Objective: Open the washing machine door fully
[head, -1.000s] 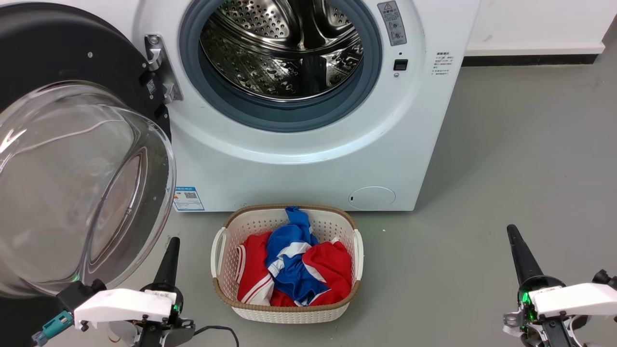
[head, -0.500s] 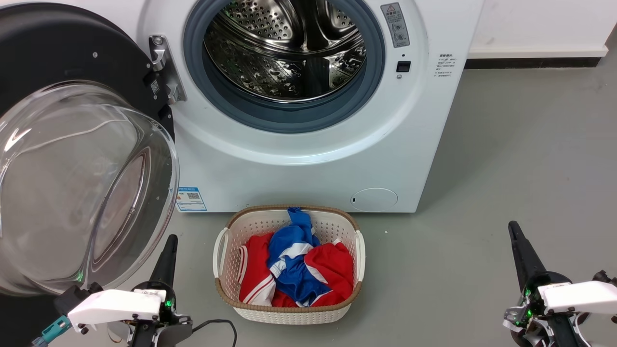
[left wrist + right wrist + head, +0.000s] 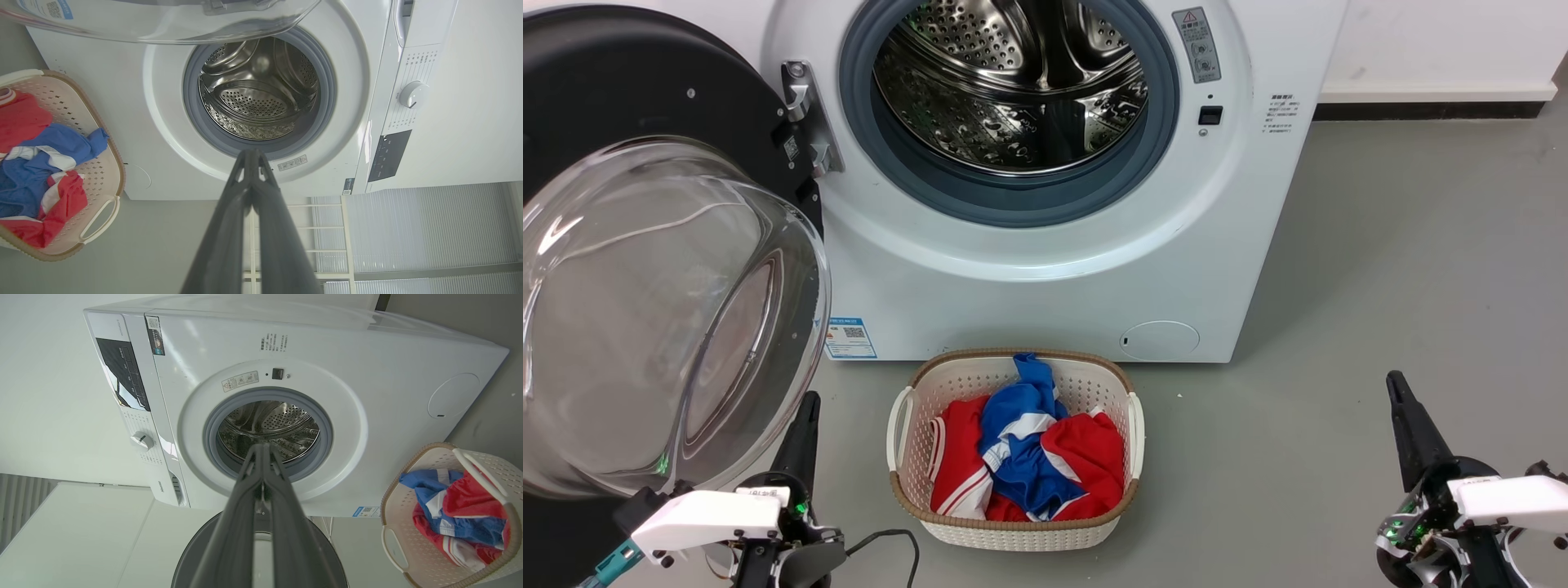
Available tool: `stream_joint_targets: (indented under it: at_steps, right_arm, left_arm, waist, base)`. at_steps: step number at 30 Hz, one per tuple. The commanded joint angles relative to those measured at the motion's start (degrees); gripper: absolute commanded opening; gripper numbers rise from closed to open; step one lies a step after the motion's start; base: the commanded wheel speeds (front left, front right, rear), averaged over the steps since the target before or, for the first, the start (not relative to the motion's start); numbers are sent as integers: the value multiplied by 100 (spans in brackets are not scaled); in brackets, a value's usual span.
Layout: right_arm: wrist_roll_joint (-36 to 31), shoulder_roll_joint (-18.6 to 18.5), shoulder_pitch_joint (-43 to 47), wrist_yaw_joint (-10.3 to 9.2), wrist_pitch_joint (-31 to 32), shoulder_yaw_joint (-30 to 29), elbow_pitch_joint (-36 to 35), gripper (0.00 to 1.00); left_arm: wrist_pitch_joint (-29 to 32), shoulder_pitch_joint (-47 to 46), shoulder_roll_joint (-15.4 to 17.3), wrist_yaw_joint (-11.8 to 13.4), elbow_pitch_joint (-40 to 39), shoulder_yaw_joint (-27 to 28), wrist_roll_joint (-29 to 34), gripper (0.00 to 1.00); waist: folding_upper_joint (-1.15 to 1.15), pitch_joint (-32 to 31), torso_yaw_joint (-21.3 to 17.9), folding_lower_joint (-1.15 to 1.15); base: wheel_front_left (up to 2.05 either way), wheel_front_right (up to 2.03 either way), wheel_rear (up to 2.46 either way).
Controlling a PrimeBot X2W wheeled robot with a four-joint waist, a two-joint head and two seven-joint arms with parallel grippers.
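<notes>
washing machine door, glossy black, domed glass

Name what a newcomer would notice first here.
The washing machine door stands swung wide at the left of the head view, its clear glass bowl bulging outward. Beside it the shiny perforated drum lies exposed, and on the floor before the washing machine a white basket holds red and blue clothes.

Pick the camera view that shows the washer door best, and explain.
The head view: the door shows its black disc and glass bowl, swung open at left. The left wrist view catches just the bowl's rim; the right wrist view, a dark arc behind the fingers.
</notes>
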Motion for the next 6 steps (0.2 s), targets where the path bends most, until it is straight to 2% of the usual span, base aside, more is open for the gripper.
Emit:
stream_joint_targets:
  at_steps: [1, 6]
  right_arm:
    - [118, -12, -125, 2, 43, -13, 13, 0]
    - [314, -9, -119, 2, 70, -26, 40, 0]
  left_arm:
    - [47, -67, -13, -45, 7, 30, -103, 0]
    - [87, -76, -36, -73, 19, 71, -282, 0]
  waist:
    - [0, -2, 3, 0]
    - [0, -10, 16, 0]
  base:
    - [0, 0, 0]
    - [0, 0, 0]
